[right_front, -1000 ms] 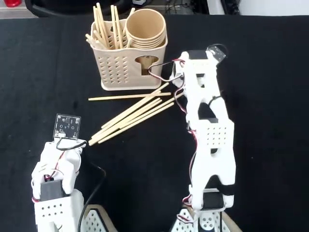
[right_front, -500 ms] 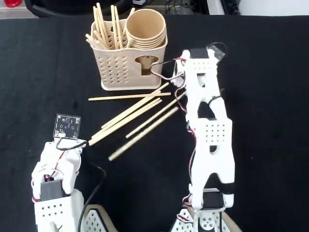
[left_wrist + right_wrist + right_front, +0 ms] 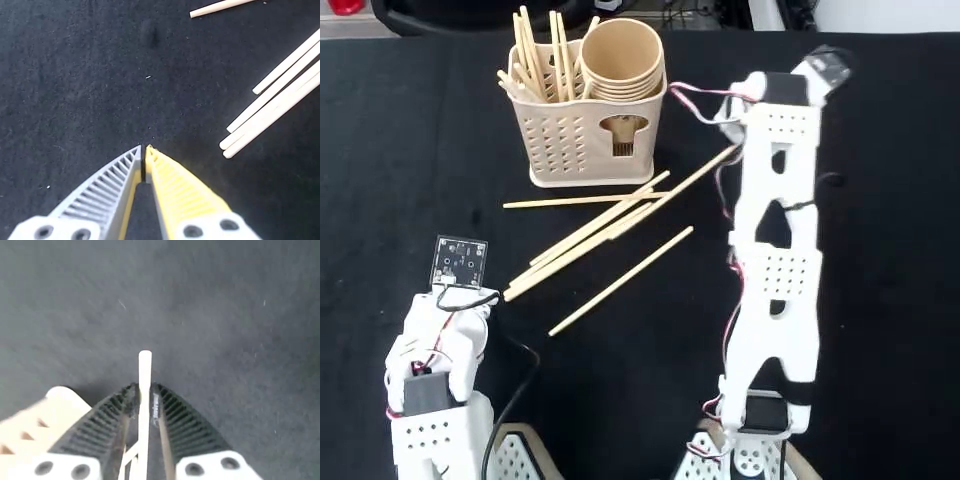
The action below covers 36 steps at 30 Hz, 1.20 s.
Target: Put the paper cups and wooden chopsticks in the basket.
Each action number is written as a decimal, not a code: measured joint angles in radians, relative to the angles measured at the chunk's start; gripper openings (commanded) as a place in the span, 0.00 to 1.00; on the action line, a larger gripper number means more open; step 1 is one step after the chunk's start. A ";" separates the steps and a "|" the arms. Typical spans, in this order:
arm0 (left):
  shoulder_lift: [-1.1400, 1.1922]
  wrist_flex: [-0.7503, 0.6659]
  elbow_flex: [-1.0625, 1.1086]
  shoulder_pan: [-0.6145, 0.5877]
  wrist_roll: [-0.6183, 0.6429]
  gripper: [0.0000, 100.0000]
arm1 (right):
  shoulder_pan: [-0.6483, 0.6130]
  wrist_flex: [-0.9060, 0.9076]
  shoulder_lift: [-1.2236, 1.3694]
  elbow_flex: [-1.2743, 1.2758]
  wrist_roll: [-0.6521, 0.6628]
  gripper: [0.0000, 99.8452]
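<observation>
Looking down from the high view, the right hand point(image 3: 730, 150) pinched one end of a wooden chopstick point(image 3: 685, 182), presumably gripped at the tip so the stick could be swung upright and dropped into the basket point(image 3: 585, 140). Its other end slanted down toward the loose chopsticks point(image 3: 575, 245) lying on the black tabletop point(image 3: 880, 250) just in front of the basket. That basket already held a stack of paper cups point(image 3: 622, 60) and several upright sticks point(image 3: 535, 55), pale and slim. The left arm point(image 3: 435, 370) sat folded, well apart from the basket. From the left wrist view, the left hand point(image 3: 144, 152) was pressed together and empty, with the rounded ends of the loose chopsticks point(image 3: 270, 116) near it. From the right wrist view, the right hand point(image 3: 145, 390) clamped the pale, round-ended chopstick point(image 3: 145, 365) between its black pads.
</observation>
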 measured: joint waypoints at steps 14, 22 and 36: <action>0.000 0.000 0.000 0.000 0.000 0.03 | 0.043 0.000 -0.341 0.170 0.416 0.01; 0.000 0.000 0.000 0.000 0.000 0.03 | -0.173 -0.003 -0.921 0.298 0.506 0.01; 0.000 0.000 0.000 0.000 0.000 0.03 | -0.580 -0.649 -1.039 0.540 0.750 0.01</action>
